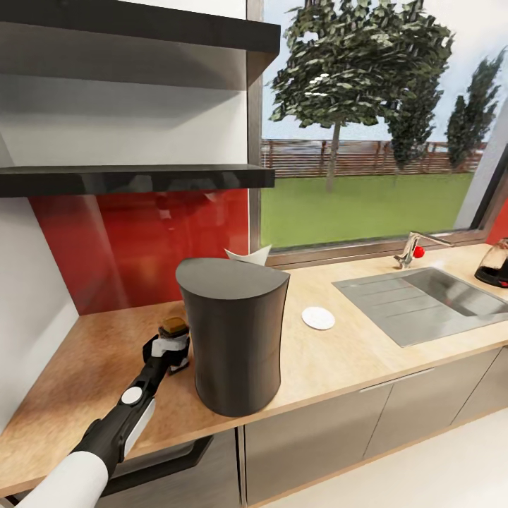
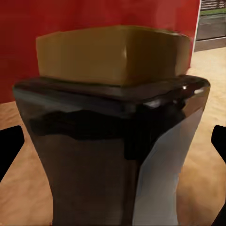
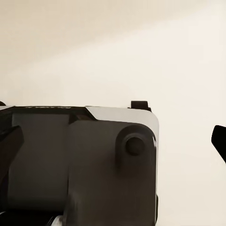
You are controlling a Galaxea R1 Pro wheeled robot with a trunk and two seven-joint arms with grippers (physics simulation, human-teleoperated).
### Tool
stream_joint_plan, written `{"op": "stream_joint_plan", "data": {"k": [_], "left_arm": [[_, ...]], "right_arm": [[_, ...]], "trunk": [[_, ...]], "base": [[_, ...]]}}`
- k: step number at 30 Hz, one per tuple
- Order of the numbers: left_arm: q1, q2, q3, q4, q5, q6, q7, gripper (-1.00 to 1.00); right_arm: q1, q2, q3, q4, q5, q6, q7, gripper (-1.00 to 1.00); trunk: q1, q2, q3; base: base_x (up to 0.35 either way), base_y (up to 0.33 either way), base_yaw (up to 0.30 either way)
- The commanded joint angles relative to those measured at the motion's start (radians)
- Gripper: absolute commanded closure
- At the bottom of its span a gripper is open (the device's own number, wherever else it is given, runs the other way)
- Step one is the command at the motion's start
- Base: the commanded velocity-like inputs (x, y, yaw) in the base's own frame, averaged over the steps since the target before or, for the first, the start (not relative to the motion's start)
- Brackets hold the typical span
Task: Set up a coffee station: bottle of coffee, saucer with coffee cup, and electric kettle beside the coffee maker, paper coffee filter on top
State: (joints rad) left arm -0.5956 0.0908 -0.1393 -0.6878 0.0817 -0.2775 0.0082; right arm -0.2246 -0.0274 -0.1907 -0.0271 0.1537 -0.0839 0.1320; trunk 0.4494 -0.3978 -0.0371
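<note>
Left gripper open around bottle of coffee beside coffee maker on countertop; white label, no legible text. Right gripper: state indeterminate.

1 coffee maker | 1 coffee btl | 1 saucer | 1 kettle

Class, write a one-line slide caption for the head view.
Left gripper at the bottle of coffee beside the coffee maker.
</note>
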Motion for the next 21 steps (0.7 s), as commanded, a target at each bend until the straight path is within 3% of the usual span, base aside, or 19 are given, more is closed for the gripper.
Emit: {"op": "stream_joint_plan", "data": {"k": [1,21], "left_arm": [[-0.001,0.001,-0.005,0.001,0.009,-0.003,0.001,-1.00],[0.000,0.001,-0.004,0.002,0.010,-0.004,0.002,-1.00]], "right_arm": [[-0.001,0.000,-0.009,0.001,0.010,-0.003,0.003,-1.00],[-0.001,0.000,-0.009,0.001,0.010,-0.004,0.003,-1.00]], "trunk": [[0.001,-0.002,-0.002],[0.001,-0.002,-0.002]], "base": [[0.000,0.000,0.000],[0.000,0.000,0.000]]}}
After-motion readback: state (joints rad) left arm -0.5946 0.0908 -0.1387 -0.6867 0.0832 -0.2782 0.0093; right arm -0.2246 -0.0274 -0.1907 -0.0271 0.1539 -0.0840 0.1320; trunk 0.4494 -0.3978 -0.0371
